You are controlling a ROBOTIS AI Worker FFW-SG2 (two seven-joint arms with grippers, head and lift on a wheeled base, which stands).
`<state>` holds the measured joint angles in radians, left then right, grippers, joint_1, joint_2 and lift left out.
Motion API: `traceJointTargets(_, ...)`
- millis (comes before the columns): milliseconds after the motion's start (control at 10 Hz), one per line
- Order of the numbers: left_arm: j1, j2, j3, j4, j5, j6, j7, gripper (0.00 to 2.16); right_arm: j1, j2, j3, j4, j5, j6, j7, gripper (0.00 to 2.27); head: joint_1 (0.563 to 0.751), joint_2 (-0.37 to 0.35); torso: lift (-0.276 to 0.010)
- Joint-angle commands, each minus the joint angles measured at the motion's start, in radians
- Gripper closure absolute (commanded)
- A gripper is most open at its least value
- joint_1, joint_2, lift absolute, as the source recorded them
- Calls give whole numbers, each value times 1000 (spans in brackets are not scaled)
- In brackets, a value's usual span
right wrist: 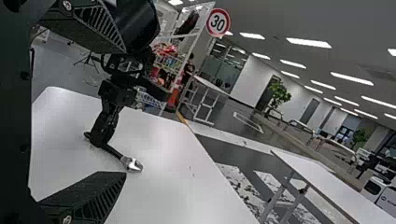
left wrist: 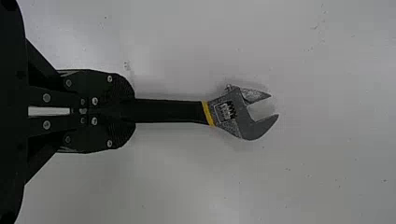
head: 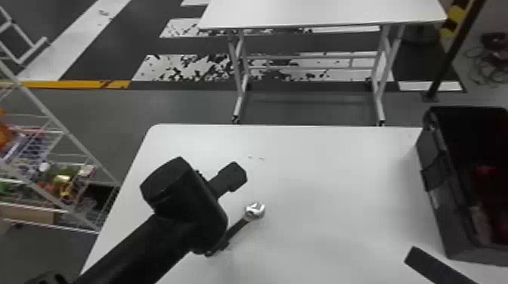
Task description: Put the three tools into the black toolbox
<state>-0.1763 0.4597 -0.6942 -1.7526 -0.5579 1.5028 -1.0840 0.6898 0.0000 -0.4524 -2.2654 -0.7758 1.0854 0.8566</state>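
Black and ridged inside, the jaws of the right gripper (head: 434, 265) stand wide apart, just to the near left of the toolbox (head: 449, 226). Well left of the toolbox, at the white near table (head: 325, 170), the left gripper (head: 220, 247) has its jaws closed around the dark, yellow-banded handle of an adjustable wrench (head: 254, 211). Inside the toolbox is a dark red item (head: 485, 170), too dim to name. Beyond the toolbox, off to its left, stands a second white table (head: 321, 13).
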Motion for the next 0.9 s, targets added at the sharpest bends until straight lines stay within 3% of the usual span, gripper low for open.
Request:
traceJointTargets(0, 8, 7, 33, -62, 1, 46, -7, 2138, -12, 1, 0, 9, 3, 0, -2, 66, 695, 138, -51)
traceJointTargets(200, 17, 8, 71, -127, -2, 69, 2, 2138, -29, 1, 4, 24, 7, 6, -4, 66, 695, 131, -51)
traceJointTargets(300, 55, 4, 130, -165, -2, 69, 13, 2138, -50, 1, 4, 38, 10, 43, -7, 66, 695, 127, -51)
traceJointTargets(500, 87, -9, 147, -211, -8, 69, 47, 2138, -105, 1, 18, 56, 33, 117, -17, 66, 695, 134, -51)
traceJointTargets(700, 112, -29, 140, -262, -45, 69, 65, 2138, -184, 1, 67, 87, 78, 236, -56, 66, 695, 145, -51)
traceJointTargets(800, 123, -53, 151, -289, -50, 69, 73, 2138, -228, 1, 104, 124, 96, 291, -73, 66, 695, 155, -51)
